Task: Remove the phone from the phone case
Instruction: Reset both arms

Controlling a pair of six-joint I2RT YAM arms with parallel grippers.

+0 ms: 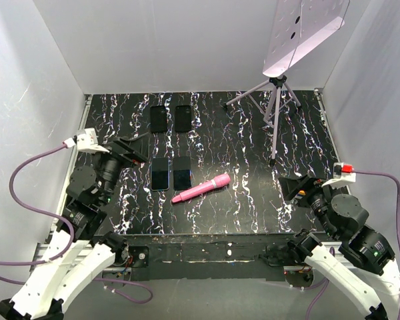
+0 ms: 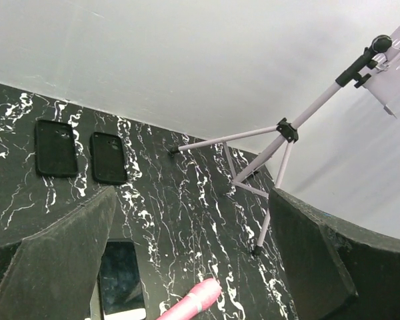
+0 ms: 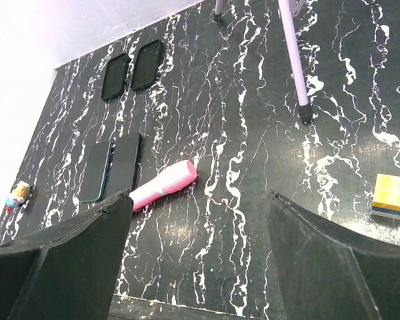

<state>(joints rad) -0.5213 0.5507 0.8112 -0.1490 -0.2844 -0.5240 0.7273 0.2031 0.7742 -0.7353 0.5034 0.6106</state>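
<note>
Two dark phone-shaped slabs lie side by side in the middle of the black marbled table point(image 1: 253, 200): the left slab point(image 1: 160, 175) has a teal edge in the right wrist view point(image 3: 95, 171), and the right slab point(image 1: 182, 173) point(image 3: 125, 163) is next to it. I cannot tell which one is a phone in a case. Two more black, case-like slabs point(image 1: 159, 119) point(image 1: 183, 118) lie further back and also show in the left wrist view point(image 2: 55, 148) point(image 2: 109, 158). My left gripper point(image 1: 130, 150) point(image 2: 193, 267) is open and empty, left of the near pair. My right gripper point(image 1: 297, 185) point(image 3: 200, 267) is open and empty, far to their right.
A pink handle-shaped tool point(image 1: 201, 188) point(image 3: 163, 185) lies just right of the near pair. A lilac tripod point(image 1: 273, 100) with a tilted board stands at the back right. A yellow block point(image 3: 393, 193) sits at the right, and a small toy point(image 3: 18, 193) at the left edge.
</note>
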